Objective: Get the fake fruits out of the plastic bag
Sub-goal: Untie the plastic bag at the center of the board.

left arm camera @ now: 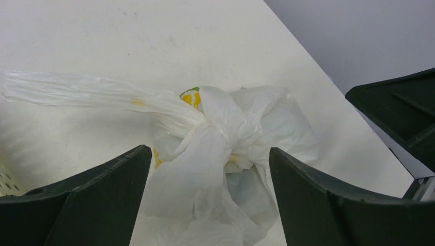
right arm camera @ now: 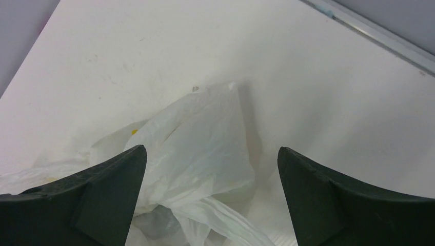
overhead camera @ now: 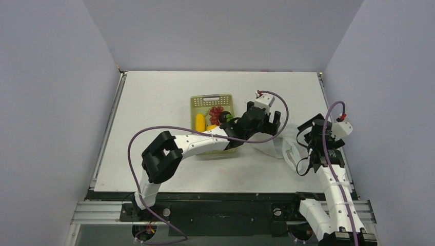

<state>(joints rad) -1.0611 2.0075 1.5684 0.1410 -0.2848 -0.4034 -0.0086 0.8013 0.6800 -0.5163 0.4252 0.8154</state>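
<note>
So, starting closest to the arm bases: the plastic bag [overhead camera: 285, 147] lies slumped flat on the white table [overhead camera: 154, 102], thin crinkly see-through film, bunched and twisted at the middle with one handle trailing out sideways. It looks nearly deflated to me, which fits a bag that's mostly emptied.

The right gripper [right arm camera: 212, 148] hangs just above the bag's outer side, jaws spread wide with nothing in them. I'd guess it's there to pin or lift the film.

The left gripper [left arm camera: 208, 151] comes at the bag from the other side, also gaping open and empty, fingers straddling the twisted knot, probably lining up for a dig inside. A yellow-green patch [left arm camera: 191, 97] peeks out of the folds there; can't tell if it's a fruit or print.

Beyond the bag on the left arm's side sits the slotted yellow-green basket [overhead camera: 197, 101], rigid plastic, holding glossy fake fruits [overhead camera: 200, 121]: a yellow one, a red cluster, a dark round one.
</note>
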